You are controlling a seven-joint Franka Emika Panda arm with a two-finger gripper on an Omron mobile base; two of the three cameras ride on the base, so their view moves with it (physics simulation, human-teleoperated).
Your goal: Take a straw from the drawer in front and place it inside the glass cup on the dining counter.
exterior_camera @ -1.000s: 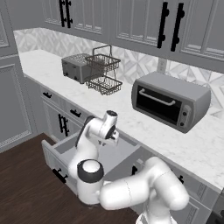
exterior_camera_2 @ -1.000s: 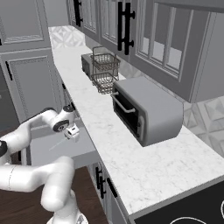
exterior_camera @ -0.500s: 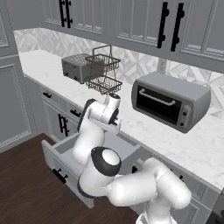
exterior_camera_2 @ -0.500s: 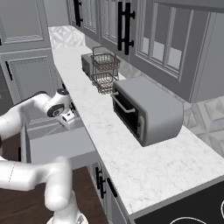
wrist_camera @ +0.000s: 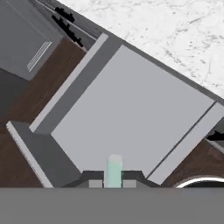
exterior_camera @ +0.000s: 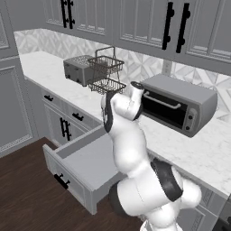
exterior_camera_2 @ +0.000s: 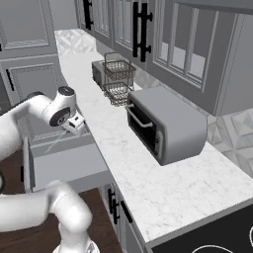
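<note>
You have one marble worktop [exterior_camera: 198, 151] running along the wall, with no readable writing or brand on anything. On it sit one toaster oven [exterior_camera: 178, 108], one two-tier wire basket [exterior_camera: 105, 72] and one toaster [exterior_camera: 76, 70]. Below it, one drawer [exterior_camera: 83, 164] stands pulled out, its grey inside bare. Your gripper [wrist_camera: 113, 183] hangs above the drawer, beside the counter edge, fingers clenched on one pale green straw [wrist_camera: 114, 169], which stands up between the two tips in the hand view.
</note>
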